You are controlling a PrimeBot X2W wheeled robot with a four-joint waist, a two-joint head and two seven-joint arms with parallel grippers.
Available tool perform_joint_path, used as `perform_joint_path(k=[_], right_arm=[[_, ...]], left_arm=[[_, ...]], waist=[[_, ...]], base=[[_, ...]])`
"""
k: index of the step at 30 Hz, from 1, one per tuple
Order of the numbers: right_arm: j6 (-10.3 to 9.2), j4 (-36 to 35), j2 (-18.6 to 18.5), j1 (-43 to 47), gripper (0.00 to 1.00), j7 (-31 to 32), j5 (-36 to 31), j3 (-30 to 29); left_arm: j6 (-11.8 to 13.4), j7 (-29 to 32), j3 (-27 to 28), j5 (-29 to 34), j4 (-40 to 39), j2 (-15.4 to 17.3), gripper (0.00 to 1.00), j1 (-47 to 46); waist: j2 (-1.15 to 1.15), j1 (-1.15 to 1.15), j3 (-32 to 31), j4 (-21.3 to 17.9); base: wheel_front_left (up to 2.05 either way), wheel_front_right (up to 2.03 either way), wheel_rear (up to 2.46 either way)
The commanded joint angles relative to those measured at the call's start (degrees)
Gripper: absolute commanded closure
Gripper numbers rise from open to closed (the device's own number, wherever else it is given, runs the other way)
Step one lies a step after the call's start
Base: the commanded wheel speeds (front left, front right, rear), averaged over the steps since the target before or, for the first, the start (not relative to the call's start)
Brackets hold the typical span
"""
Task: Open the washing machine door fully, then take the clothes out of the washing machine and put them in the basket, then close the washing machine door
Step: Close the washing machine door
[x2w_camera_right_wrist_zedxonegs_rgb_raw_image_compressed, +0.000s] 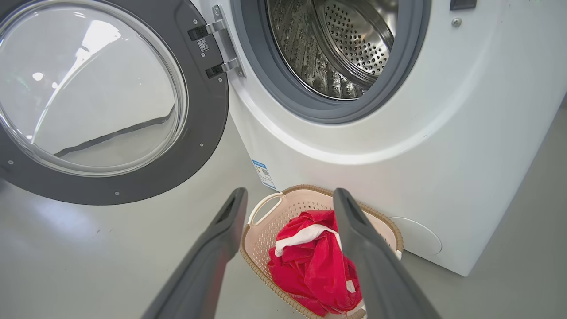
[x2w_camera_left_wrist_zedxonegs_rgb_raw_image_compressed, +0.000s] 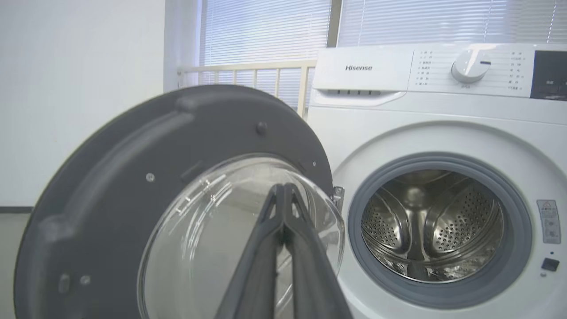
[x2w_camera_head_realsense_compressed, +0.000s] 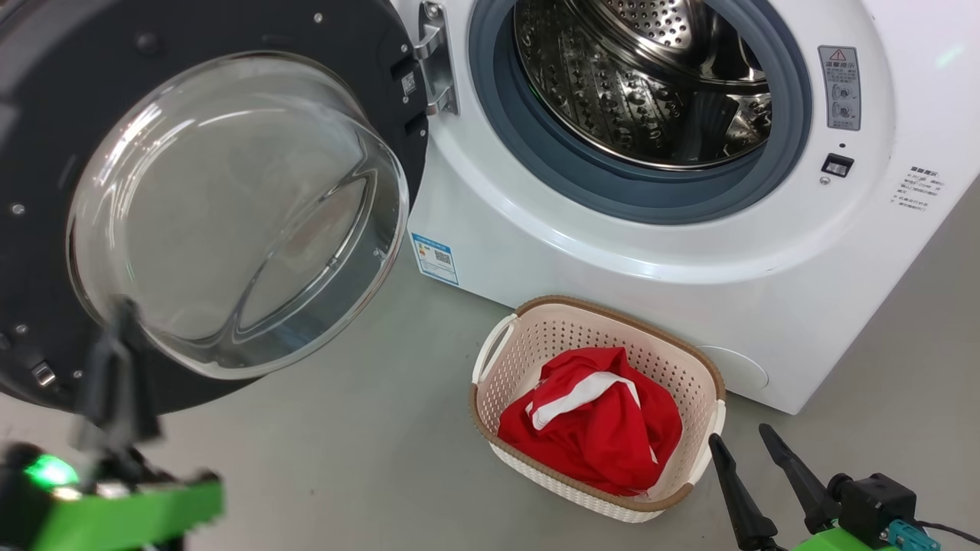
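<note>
As far as I can count from where I stand, one white washing machine (x2w_camera_head_realsense_compressed: 612,252) faces the robot, with one round door (x2w_camera_head_realsense_compressed: 46,122), one basket (x2w_camera_head_realsense_compressed: 612,306), one heap of red clothes (x2w_camera_head_realsense_compressed: 605,436) and two claws, each with two long dark fingers (x2w_camera_right_wrist_zedxonegs_rgb_raw_image_compressed: 212,248). How many garments make up the heap I cannot tell; a white stripe runs across its top. The door hangs wide open on its hinge (x2w_camera_head_realsense_compressed: 435,57) at the left of the opening, its glass bowl (x2w_camera_head_realsense_compressed: 230,214) bulging towards the robot, and the steel drum (x2w_camera_head_realsense_compressed: 635,84) shows inside the grey ring (x2w_camera_head_realsense_compressed: 788,138). The basket sits on the grey floor (x2w_camera_head_realsense_compressed: 344,444) just in front of the machine, below the opening, and the clothes lie inside it. The left claw (x2w_camera_left_wrist_zedxonegs_rgb_raw_image_compressed: 283,190) is raised in front of the door, fingers pressed together with nothing between them, pointing at the glass bowl; whether the tips touch the glass I cannot tell. In the head view that arm is blurred. The right claw (x2w_camera_head_realsense_compressed: 739,436) hangs low at the right, fingers spread and holding nothing, tips aimed towards the basket and near its right end, with the clothes just beyond them.
</note>
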Motion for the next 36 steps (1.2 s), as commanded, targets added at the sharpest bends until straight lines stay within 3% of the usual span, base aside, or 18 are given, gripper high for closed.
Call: perform_joint_path(k=[1,7,14,20,25,31,36], right_arm=[[0.01,-1.1,-0.5,-0.8,0.0,-0.4,-0.1,1.2],[0.01,-1.0,-0.2,-0.5,0.0,-0.4,-0.1,1.1],[0.01,-1.3,0.0,-0.3,0.0,-0.4,-0.2,0.6],[0.01,-1.5,-0.1,-0.5,0.0,-0.4,-0.4,0.3],[0.01,-1.8,-0.1,-0.7,0.0,-0.4,-0.6,-0.2],[0.01,-2.1,-0.1,-0.4,0.0,-0.4,-0.9,-0.8],[0.01,-2.6,-0.3,-0.4,0.0,-0.4,-1.1,-1.5]], left_arm=[[-1.1,-0.3,4.1,2.0,-3.2,0.8,1.0,-3.8],[-2.9,-0.3,11.3,2.1,-6.0,4.9,1.0,-12.6],[-3.3,-0.3,15.0,-3.5,-0.8,15.2,1.0,-23.1],[-3.3,1.0,18.5,-16.2,15.2,21.9,1.0,-33.3],[-3.3,8.5,20.6,-23.8,32.2,26.0,1.0,-40.7],[-2.3,18.5,21.1,-28.4,47.4,29.4,1.0,-47.2],[-2.1,24.2,20.6,-29.8,54.7,31.3,1.0,-49.8]], waist=[[0.0,0.0,0.0,0.0],[0.0,0.0,-1.0,-0.1],[0.0,0.0,-0.6,0.0],[0.0,0.0,0.2,0.2],[0.0,0.0,1.0,0.2],[0.0,0.0,1.7,0.3],[0.0,0.0,2.3,0.3]], base=[[0.0,0.0,0.0],[0.0,0.0,0.0],[0.0,0.0,0.0],[0.0,0.0,0.0],[0.0,0.0,0.0],[0.0,0.0,0.0],[0.0,0.0,0.0]])
